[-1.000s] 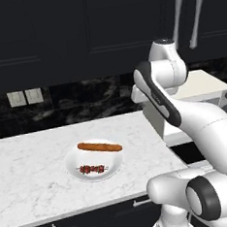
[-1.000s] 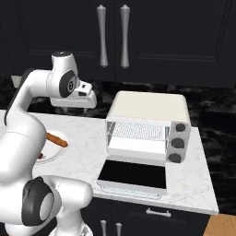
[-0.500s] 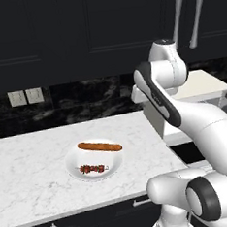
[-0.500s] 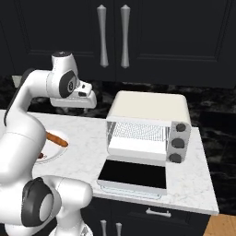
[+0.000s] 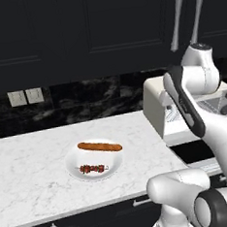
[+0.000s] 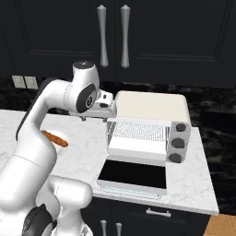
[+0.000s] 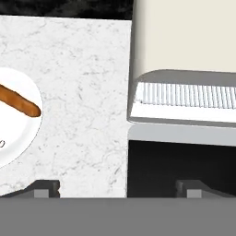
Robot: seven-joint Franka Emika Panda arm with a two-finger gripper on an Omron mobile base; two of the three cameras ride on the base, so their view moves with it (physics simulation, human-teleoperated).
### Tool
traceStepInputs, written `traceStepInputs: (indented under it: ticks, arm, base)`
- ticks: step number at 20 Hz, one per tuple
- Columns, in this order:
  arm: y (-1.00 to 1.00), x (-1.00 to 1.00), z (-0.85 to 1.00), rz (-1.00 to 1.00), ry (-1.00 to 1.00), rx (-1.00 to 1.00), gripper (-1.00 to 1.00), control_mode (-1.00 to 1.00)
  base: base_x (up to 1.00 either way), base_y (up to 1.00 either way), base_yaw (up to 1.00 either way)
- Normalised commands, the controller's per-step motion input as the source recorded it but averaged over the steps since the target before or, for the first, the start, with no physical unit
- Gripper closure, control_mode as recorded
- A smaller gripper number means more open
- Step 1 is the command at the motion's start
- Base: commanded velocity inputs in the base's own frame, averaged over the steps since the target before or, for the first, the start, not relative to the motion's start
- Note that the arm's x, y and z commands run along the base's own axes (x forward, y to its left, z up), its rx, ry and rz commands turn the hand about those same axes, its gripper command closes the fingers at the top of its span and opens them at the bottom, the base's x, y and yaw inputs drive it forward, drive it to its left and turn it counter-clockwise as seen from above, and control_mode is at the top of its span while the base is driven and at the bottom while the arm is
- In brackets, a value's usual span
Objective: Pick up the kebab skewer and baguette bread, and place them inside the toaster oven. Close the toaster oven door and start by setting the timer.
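Observation:
On the marble counter a white plate (image 5: 75, 160) holds the baguette bread (image 5: 100, 146) along its far side and the kebab skewer (image 5: 92, 168) nearer the front. The baguette (image 7: 20, 102) also shows at the left of the hand view. The cream toaster oven (image 6: 152, 107) stands to the right, its door (image 6: 133, 175) folded down flat and its wire rack (image 6: 140, 131) bare. My gripper (image 6: 95, 119) hangs open and holds nothing. It is above the counter just left of the oven's front corner, between plate and oven.
Three dark knobs (image 6: 177, 143) run down the oven's right front. Dark cabinets with long handles (image 6: 113, 37) hang above. Two wall outlets (image 5: 25, 97) sit on the black backsplash. Bare marble (image 7: 87, 92) lies between plate and oven.
The arm has swung right and slightly down, bringing the hand nearer the toaster oven. Plate, food and oven have stayed put, and the jaws have stayed wide.

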Motion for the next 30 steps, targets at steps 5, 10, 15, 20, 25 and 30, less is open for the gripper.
traceStepInputs:
  ticks: [5, 10, 15, 20, 25, 30]
  arm:
    - [-0.79, -0.01, -0.14, 0.0, -0.15, 0.01, -1.0, -1.0]
    - [-0.67, 0.24, -0.04, 0.0, -0.14, 0.02, -1.0, -1.0]
    - [-0.28, 0.55, -0.11, 0.0, -0.14, 0.0, -1.0, -1.0]
    - [-0.43, 0.19, -0.28, 0.0, -0.16, 0.0, -1.0, -1.0]
    - [-0.3, -0.05, -0.41, -0.04, -0.11, 0.0, -1.0, -1.0]
    - [-0.41, -0.16, -0.42, 0.0, -0.13, 0.0, -1.0, -1.0]
  base:
    - [0.0, 0.0, 0.0]
    - [0.0, 0.0, 0.0]
    - [0.0, 0.0, 0.0]
    - [0.0, 0.0, 0.0]
    - [0.0, 0.0, 0.0]
    - [0.0, 0.0, 0.0]
